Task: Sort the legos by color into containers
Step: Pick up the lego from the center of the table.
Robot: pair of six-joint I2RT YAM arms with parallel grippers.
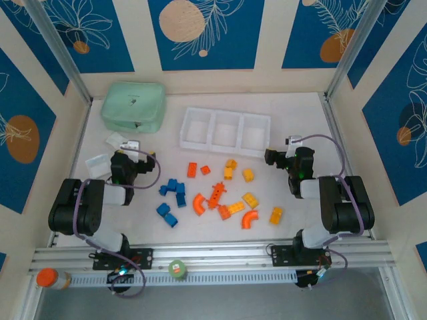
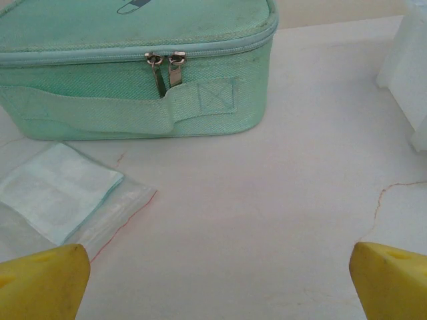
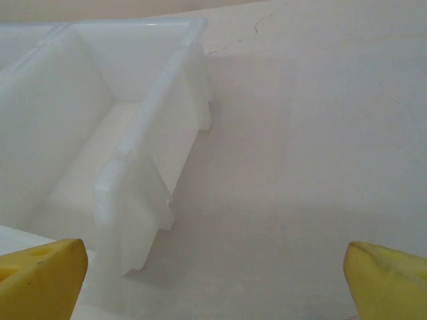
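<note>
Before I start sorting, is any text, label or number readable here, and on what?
Nothing can be read.
Mint green pouch: small dark mark on its top, too small and cropped to read.
White tray and legos: no lettering visible.

One table (image 1: 293, 113) — pale, with hairline cracks. Green pouch (image 1: 133, 105) at far left, zip closed. White tray (image 1: 212, 128), three compartments in a row, at far centre, near the pouch but apart. Loose legos (image 1: 213, 197) lie nearer than the tray: blue at left, orange in the middle, yellow to the right. Clear bags (image 1: 119, 141) lie flat just beside the pouch — on its near side.
</note>
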